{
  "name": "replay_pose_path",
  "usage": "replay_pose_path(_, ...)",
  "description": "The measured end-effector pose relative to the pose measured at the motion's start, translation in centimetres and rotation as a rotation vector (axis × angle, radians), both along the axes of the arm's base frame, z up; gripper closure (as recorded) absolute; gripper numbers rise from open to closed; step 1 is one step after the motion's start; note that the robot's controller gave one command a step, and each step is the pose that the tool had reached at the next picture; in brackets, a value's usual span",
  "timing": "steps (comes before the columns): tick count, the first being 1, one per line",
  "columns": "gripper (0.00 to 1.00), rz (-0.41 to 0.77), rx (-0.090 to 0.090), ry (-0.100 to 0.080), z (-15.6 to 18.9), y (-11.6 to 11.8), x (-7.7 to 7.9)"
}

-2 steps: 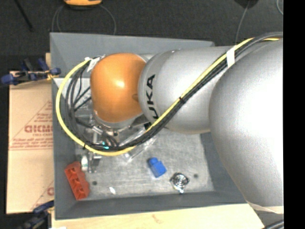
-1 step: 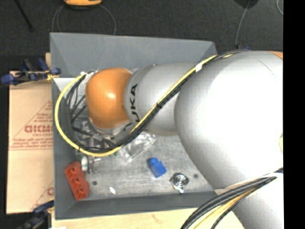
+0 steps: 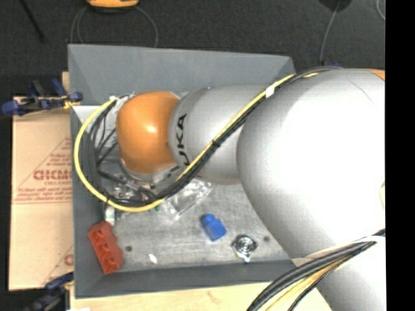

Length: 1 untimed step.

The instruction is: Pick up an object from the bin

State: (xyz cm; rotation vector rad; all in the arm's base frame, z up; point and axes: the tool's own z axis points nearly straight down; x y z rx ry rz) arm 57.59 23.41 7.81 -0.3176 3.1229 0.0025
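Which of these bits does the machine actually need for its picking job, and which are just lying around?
Job: grey bin; pincer, at the bin's left; clear plastic piece and red block, nearest it.
Lying about: blue cap; shiny metal bit; small white scrap.

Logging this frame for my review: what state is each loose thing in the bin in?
Red toy brick: lying free, lower left corner, untouched.
Clear plastic wrapper: crumpled, partly hidden under the arm.
Small blue plastic piece: lying free, untouched.
Shiny metal piece: lying free, untouched.
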Motion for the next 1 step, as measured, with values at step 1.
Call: replay_pose_path(1,1.0,-0.166,0.004,-0.011,16.44,-1.74,7.95)
